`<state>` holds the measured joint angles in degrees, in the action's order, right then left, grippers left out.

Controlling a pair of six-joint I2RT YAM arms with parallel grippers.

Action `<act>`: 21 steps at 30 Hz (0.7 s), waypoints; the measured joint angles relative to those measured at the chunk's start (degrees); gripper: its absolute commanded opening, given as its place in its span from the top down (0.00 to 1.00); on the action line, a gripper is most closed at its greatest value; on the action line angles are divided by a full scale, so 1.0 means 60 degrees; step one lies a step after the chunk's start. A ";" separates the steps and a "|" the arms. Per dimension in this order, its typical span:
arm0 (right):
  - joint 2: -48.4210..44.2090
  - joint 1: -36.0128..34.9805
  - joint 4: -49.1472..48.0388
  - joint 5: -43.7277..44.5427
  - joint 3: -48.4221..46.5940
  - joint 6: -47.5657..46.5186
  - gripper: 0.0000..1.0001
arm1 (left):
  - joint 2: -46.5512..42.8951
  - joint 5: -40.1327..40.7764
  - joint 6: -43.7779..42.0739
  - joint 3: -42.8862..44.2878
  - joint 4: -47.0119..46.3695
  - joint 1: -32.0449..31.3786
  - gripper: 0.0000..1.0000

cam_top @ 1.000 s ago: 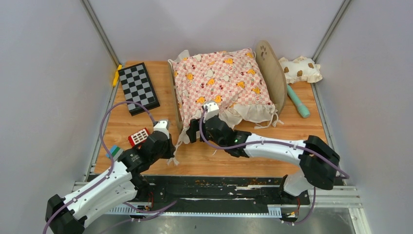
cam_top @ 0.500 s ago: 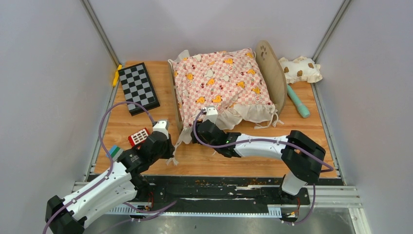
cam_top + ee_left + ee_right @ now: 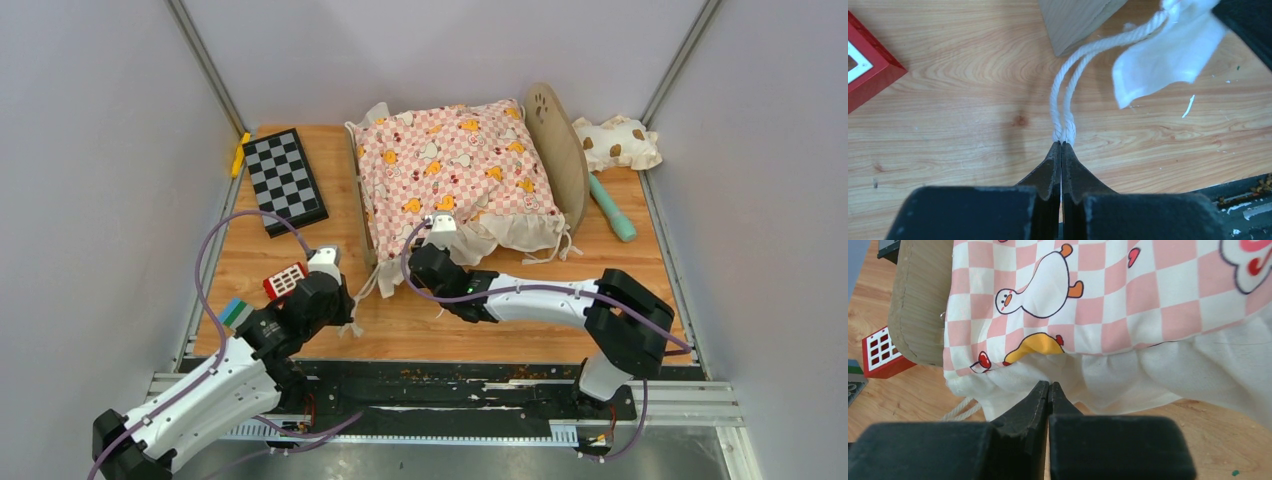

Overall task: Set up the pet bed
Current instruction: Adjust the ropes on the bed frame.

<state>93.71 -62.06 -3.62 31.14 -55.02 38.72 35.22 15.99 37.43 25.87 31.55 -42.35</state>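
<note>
Wooden tabletop (image 3: pixel 620 270), grey walls (image 3: pixel 100 150): I'm dressing the bed, straightening its cushion.
My left gripper (image 3: pixel 1062 142) is pinched tight on two strands of one white cord (image 3: pixel 1063 107). My right gripper (image 3: pixel 1048 385) is closed on the ruffle of the one pink cushion (image 3: pixel 450 160), which lies on the single pet bed (image 3: pixel 557 150) at the mid-back of the table. Next, I judge: tug it square, then fetch the one spotted pillow (image 3: pixel 620 143).

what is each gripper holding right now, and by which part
The left gripper pinches the white tie cord partway along. The right gripper is shut against the white ruffle of the pink checkered cushion; whether it grips fabric cannot be told.
</note>
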 measured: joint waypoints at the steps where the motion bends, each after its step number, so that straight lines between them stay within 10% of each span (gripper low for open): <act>1: -0.0069 0.0000 0.0018 0.0095 0.0022 -0.0018 1.00 | -0.0026 0.0051 0.0004 0.0000 0.0058 0.0000 1.00; 11: -0.0463 0.0044 0.0495 0.0958 0.0113 -0.0634 1.00 | -0.0401 0.0186 0.0047 0.0215 0.0423 0.0000 1.00; 21: -0.0659 0.0062 0.0783 0.0831 0.0229 -0.1264 0.59 | -0.0503 -0.0605 -0.0055 0.0951 0.0583 0.0000 1.00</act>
<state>89.76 -61.69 1.08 36.12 -53.65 31.14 32.21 12.36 37.10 31.57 35.05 -42.35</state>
